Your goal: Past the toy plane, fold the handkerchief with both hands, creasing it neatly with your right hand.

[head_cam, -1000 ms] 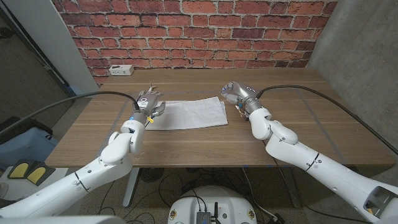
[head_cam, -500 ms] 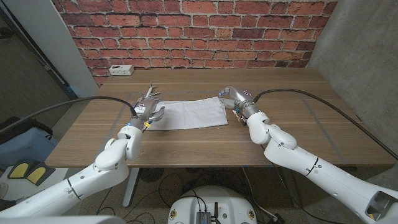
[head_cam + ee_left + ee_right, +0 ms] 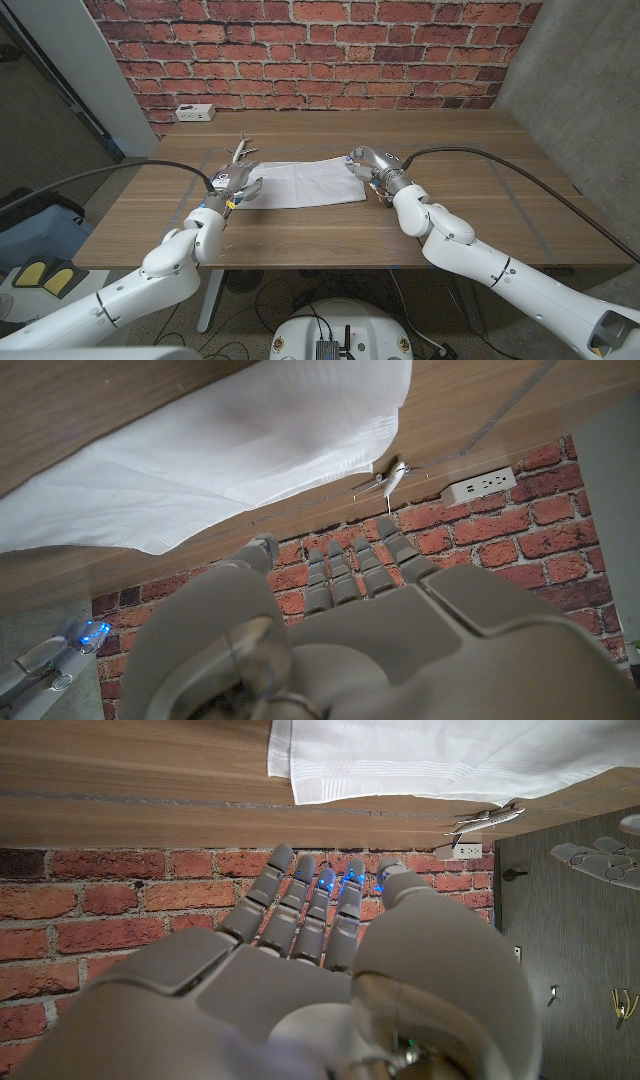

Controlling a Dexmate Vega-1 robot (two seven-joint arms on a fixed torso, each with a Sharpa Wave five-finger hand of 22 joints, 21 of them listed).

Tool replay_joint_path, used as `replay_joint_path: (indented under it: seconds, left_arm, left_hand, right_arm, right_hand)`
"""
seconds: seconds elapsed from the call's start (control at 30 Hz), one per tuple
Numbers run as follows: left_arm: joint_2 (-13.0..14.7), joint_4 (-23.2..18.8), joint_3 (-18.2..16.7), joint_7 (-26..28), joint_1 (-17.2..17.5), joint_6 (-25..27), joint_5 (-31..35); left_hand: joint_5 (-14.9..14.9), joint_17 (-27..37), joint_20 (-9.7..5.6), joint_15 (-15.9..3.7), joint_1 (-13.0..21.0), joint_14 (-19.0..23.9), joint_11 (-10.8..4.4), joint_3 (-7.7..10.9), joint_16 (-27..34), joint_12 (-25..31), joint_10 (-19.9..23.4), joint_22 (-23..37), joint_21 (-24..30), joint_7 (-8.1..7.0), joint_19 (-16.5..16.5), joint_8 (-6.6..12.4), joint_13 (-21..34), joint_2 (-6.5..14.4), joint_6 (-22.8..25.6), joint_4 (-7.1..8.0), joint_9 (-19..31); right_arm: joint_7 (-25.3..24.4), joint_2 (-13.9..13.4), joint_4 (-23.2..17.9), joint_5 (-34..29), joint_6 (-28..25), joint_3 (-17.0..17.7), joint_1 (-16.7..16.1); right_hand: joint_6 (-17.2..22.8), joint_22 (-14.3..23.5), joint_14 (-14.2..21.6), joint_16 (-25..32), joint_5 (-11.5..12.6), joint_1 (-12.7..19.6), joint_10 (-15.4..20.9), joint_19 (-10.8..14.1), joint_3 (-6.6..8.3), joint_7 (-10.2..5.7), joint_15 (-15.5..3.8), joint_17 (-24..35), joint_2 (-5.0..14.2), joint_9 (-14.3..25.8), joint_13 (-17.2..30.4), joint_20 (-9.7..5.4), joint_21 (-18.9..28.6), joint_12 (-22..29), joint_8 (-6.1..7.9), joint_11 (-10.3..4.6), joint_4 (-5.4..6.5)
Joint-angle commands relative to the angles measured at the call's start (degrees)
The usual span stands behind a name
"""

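Left hand (image 3: 237, 184) sits at the handkerchief's (image 3: 305, 181) nine-o'clock edge, fingers apart and holding nothing that I can see; my right hand (image 3: 368, 163) stands at its three-o'clock edge, near the far corner, fingers likewise spread and empty, though from the head view I cannot be sure whether the fingertips touch the cloth. The handkerchief lies flat near the middle of the wooden table (image 3: 480, 160), a white rectangle with its long sides running nine to three. The toy plane (image 3: 241, 149) rests just beyond its far left corner, at about eleven o'clock from the cloth, close to my left hand.

In the left wrist view the cloth edge (image 3: 150, 545) lies just ahead of the fingers (image 3: 350, 565); the right wrist view shows a corner of the cloth (image 3: 290, 780) ahead of the right hand's fingers (image 3: 300, 910), with a little layering at the hem.

My judgement: the step in hand is taking hold of both ends. To do it well, I should pinch matching corners together, lift low and evenly, and keep the left wrist clear of the plane. The fold should carry one edge squarely onto its opposite before the right hand presses along the crease. A one-sided lift would probably skew the cloth.
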Motion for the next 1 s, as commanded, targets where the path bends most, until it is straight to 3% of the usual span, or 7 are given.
replay_joint_path:
  seconds: [0.03,0.2,0.43,0.63,1.0]
  left_arm:
    - [1.80,-0.76,-1.53,-0.01,1.16,-1.10,-6.80]
    - [2.53,-0.49,-1.69,-0.57,0.83,-2.12,-9.58]
    - [3.38,0.05,-1.71,-0.83,0.28,-3.55,-12.74]
    - [4.29,0.32,-1.35,-1.90,-0.52,-4.15,-14.95]
    - [5.15,1.16,-0.61,-2.35,-1.80,-5.36,-17.96]
  left_hand:
    - [-0.42,0.29,-0.01,0.48,-1.64,-1.13,-0.11,-0.51,-0.13,-0.12,-1.52,-0.03,-0.54,0.69,-0.80,-0.12,-0.67,0.54,-1.67,0.63,-0.11]
    - [-0.39,0.39,0.34,0.90,-3.55,-3.19,0.63,-0.22,-0.13,-0.08,-3.54,-0.12,-1.27,0.67,-1.91,-0.16,-1.77,1.87,-4.27,2.34,-0.30]
    - [-0.38,0.41,0.24,1.22,-5.26,-4.37,0.84,-0.32,-0.03,0.02,-4.83,-0.15,-1.85,0.73,-2.82,-0.07,-2.56,1.65,-6.08,3.73,-0.37]
    - [0.05,0.66,1.07,1.43,-9.76,-5.82,1.18,-1.18,0.27,0.31,-6.19,0.06,-2.35,0.89,-3.68,0.21,-3.54,2.09,-7.65,7.34,-0.35]
    - [0.51,0.67,1.04,1.68,-15.41,-6.98,1.47,-3.55,0.40,0.55,-7.30,0.29,-2.83,1.13,-4.59,0.40,-4.18,1.04,-8.83,8.36,-0.33]
  right_arm:
    - [3.22,-0.55,-1.02,1.26,-0.57,-0.41,-0.05]
    - [5.17,-1.10,-1.58,2.12,-0.88,-0.56,0.14]
    - [6.98,-2.05,-2.28,1.33,-1.62,-1.41,0.63]
    - [9.02,-2.79,-2.62,0.64,-2.10,-2.25,1.15]
    - [13.54,-3.78,-3.05,-1.17,-3.21,-3.91,2.59]
  right_hand:
    - [-3.11,0.00,-1.01,-0.16,0.47,-1.00,-0.98,-0.82,0.38,-1.18,-3.23,-0.93,0.11,-0.11,-0.40,0.14,-0.41,-0.77,-0.48,0.16,-0.20]
    - [-4.89,-0.06,-2.15,-0.26,0.54,-1.67,-1.81,-1.23,0.33,-1.58,-2.86,-1.79,-0.34,-0.30,-0.83,0.58,-0.73,-1.38,-0.45,0.27,-0.40]
    - [-6.46,-0.12,-3.78,-0.29,0.40,-2.37,-3.10,-2.08,-0.27,-1.36,-2.52,-2.51,-1.51,-0.47,-1.26,1.73,-1.27,-2.03,-0.30,0.51,-0.96]
    - [-9.67,-0.17,-5.31,-0.14,0.16,-3.21,-4.43,-3.18,-0.73,-1.03,-1.95,-3.33,-2.22,-0.62,-1.72,2.55,-2.01,-2.47,-0.54,0.97,-1.43]
    - [-12.77,-0.21,-8.21,-0.23,-0.57,-4.81,-6.77,-4.45,-1.76,-0.88,-1.52,-4.70,-3.89,-0.76,-2.37,3.94,-3.10,-2.81,-0.20,1.34,-2.15]
